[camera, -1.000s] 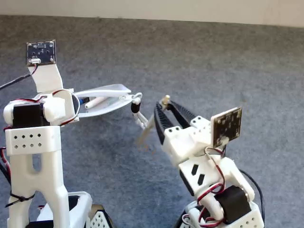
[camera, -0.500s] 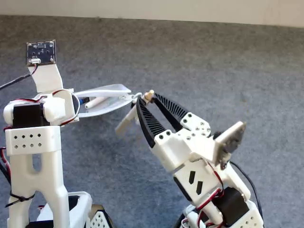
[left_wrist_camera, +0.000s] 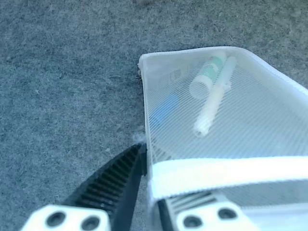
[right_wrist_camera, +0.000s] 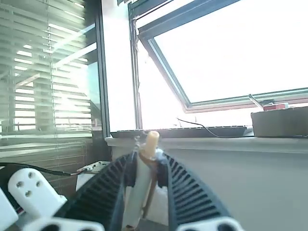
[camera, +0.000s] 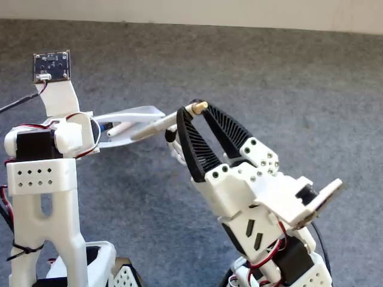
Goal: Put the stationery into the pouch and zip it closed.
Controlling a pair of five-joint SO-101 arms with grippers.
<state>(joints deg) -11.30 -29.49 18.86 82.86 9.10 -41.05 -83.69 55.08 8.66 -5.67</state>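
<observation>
Left gripper [left_wrist_camera: 144, 155] pinched on edge of white translucent mesh pouch [left_wrist_camera: 269, 120], over grey felt tabletop [camera: 269, 72]; a white marker [left_wrist_camera: 214, 98] lies inside. Right gripper [camera: 194, 109] clamped on cream-coloured pen [camera: 152, 127], far end across pouch mouth.

**A:** How many pouches do you count?
**B:** You've got one mesh pouch [left_wrist_camera: 231, 120] and one grey worktop [camera: 287, 72].
**A:** And stationery?
**B:** You can count four pieces. Three show through the mesh: one white pen [left_wrist_camera: 214, 98], one green-banded tube [left_wrist_camera: 204, 79] and one blue piece [left_wrist_camera: 166, 107]. The fourth is one pale pen [camera: 157, 126].
**A:** Grippers?
**B:** Two. You have your left gripper [left_wrist_camera: 147, 160] and your right gripper [camera: 194, 109], each with two fingers.
</observation>
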